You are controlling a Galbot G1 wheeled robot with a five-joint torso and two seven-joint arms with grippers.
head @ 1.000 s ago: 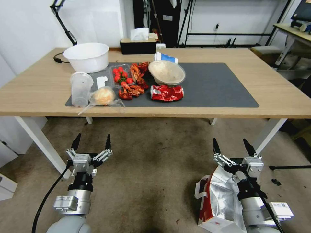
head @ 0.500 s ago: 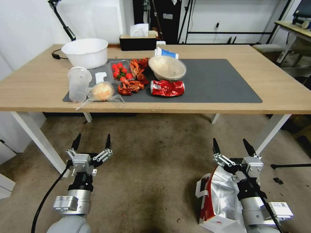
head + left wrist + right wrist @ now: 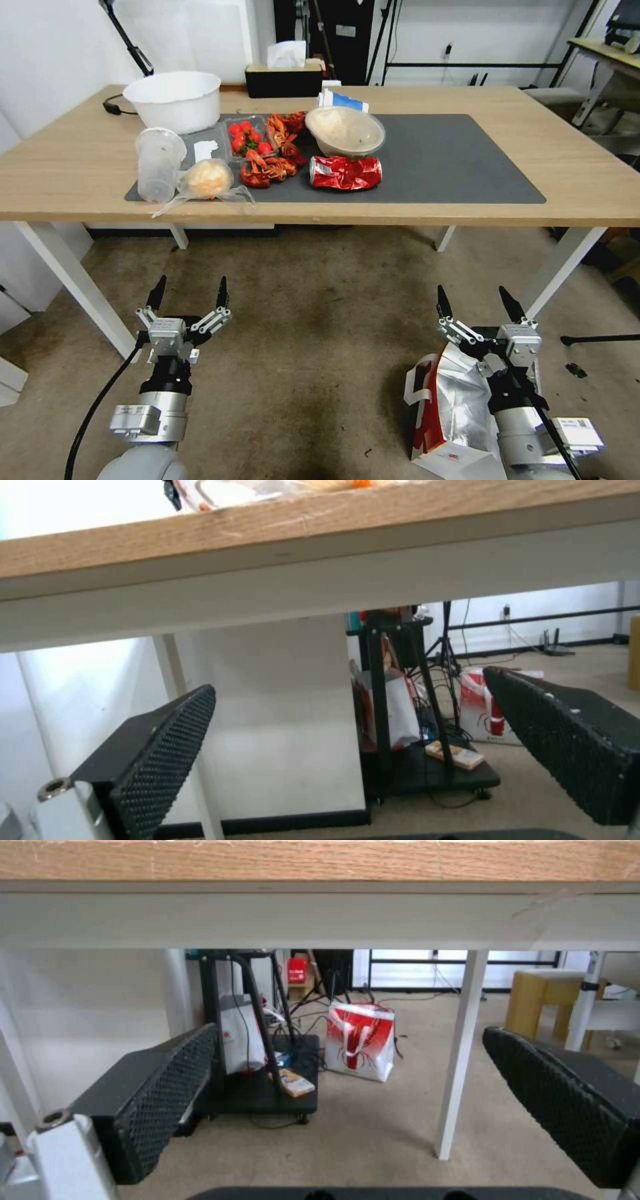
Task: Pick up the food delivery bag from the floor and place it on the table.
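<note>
Hovering low over stained brownish carpet floor [image 3: 313,347], fingers spread: left gripper [image 3: 189,293], right gripper [image 3: 475,305] — right arm partly hiding white-and-red foil-lined paper delivery bag [image 3: 445,413].

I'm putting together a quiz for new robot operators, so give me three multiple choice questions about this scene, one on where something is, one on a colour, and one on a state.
1. Where is the food delivery bag?
A. On the carpet floor under the right arm
B. On the table's dark grey mat
C. Inside the white bowl

2. What colour is the crushed can on the dark grey mat?
A. Blue
B. Red
C. Green

3. What state are the left gripper and right gripper in?
A. Both shut on the bag
B. Left shut, right open
C. Both open and holding nothing

Answers:
1. A, the head view shows the bag on the carpet, short of the table.
2. B, it is red with silver creases.
3. C, both pairs of fingers stand spread with nothing between them.
</note>
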